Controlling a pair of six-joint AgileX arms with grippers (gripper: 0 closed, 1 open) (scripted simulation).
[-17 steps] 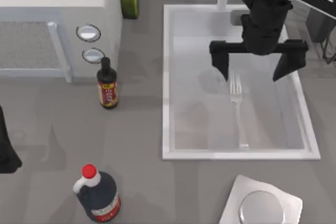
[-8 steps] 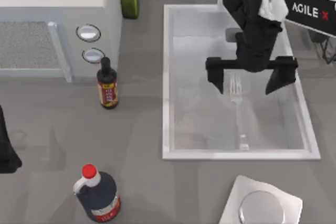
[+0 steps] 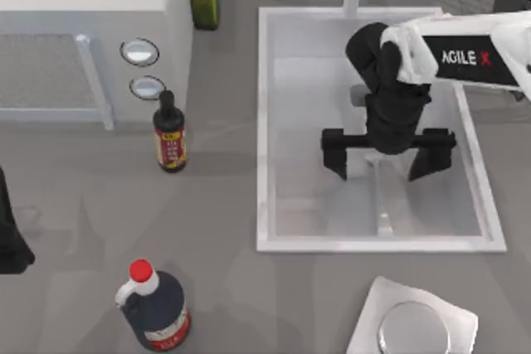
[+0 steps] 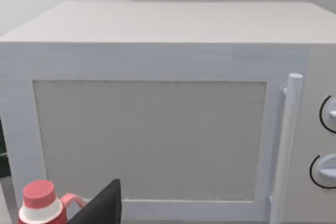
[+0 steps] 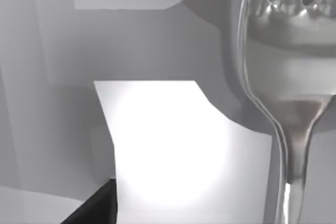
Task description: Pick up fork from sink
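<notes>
Right gripper (image 3: 388,155) hangs inside the sink (image 3: 264,130), jaws spread wide astride the fork (image 3: 382,205) to straddle its handle.

The fork (image 5: 294,77) is polished, mirror-bright metal. The sink (image 3: 265,122) looks smooth, glossy white, like enamel. The table (image 3: 216,205) is matt grey. The microwave (image 4: 157,51) is matt white, its door panel finely grained.

White microwave (image 3: 83,31), three bottles (image 3: 169,132), square plate (image 3: 412,322).
</notes>
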